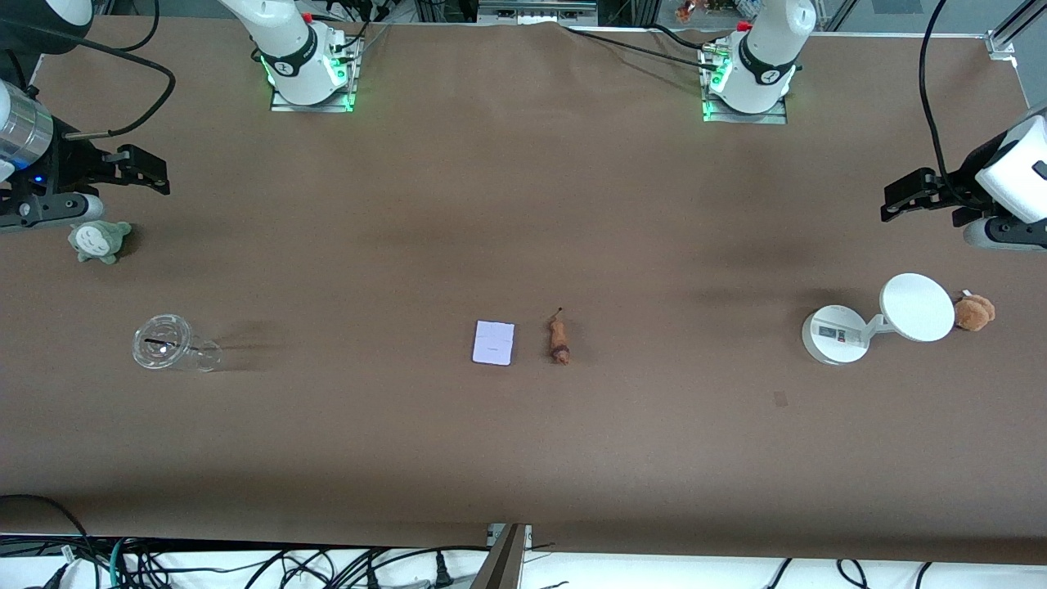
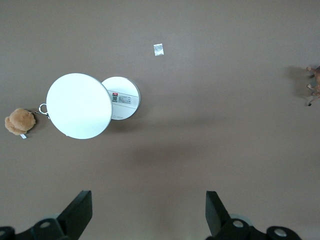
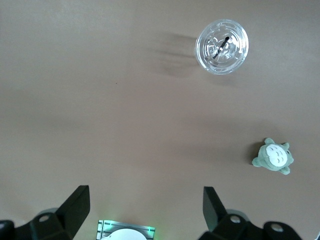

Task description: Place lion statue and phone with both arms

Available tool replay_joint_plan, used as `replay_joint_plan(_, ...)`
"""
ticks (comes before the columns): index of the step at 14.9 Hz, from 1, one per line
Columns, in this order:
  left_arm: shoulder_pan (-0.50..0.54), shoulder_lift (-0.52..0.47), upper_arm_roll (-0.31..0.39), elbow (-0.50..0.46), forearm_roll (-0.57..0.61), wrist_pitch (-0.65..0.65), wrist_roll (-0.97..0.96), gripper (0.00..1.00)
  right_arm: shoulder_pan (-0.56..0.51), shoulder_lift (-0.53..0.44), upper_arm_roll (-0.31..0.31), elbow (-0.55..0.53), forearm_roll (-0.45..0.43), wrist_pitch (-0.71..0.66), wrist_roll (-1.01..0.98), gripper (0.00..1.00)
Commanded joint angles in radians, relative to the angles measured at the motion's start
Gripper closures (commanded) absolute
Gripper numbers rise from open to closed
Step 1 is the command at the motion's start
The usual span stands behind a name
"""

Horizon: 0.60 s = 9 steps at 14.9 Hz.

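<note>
The phone (image 1: 493, 342), a flat pale rectangle, lies in the middle of the brown table. Beside it, toward the left arm's end, lies the small orange-brown lion statue (image 1: 559, 339), which also shows at the edge of the left wrist view as the lion statue (image 2: 313, 85). My left gripper (image 1: 906, 197) hangs open and empty in the air at its end of the table, above the white stand; its fingers (image 2: 80, 212) frame bare table. My right gripper (image 1: 146, 168) hangs open and empty at the other end, near a green plush toy.
A white round-based stand with a disc (image 1: 875, 317) and a brown plush (image 1: 973, 312) sit at the left arm's end. A clear lidded cup (image 1: 166, 344) and a green plush (image 1: 99, 240) sit at the right arm's end. A small grey patch (image 1: 779, 398) marks the table.
</note>
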Motion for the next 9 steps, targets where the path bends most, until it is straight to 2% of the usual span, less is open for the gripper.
replay_joint_plan(1, 0.006, 0.01, -0.005, 0.023, -0.012, -0.006, -0.004, 0.0, -0.003, 0.005, 0.005, 0.017, 0.015, -0.004, -0.001, 0.0)
replay_joint_plan(9, 0.002, 0.031, -0.004, 0.029, 0.0, 0.017, -0.004, 0.0, -0.003, 0.005, 0.005, 0.017, 0.015, -0.004, 0.001, 0.0)
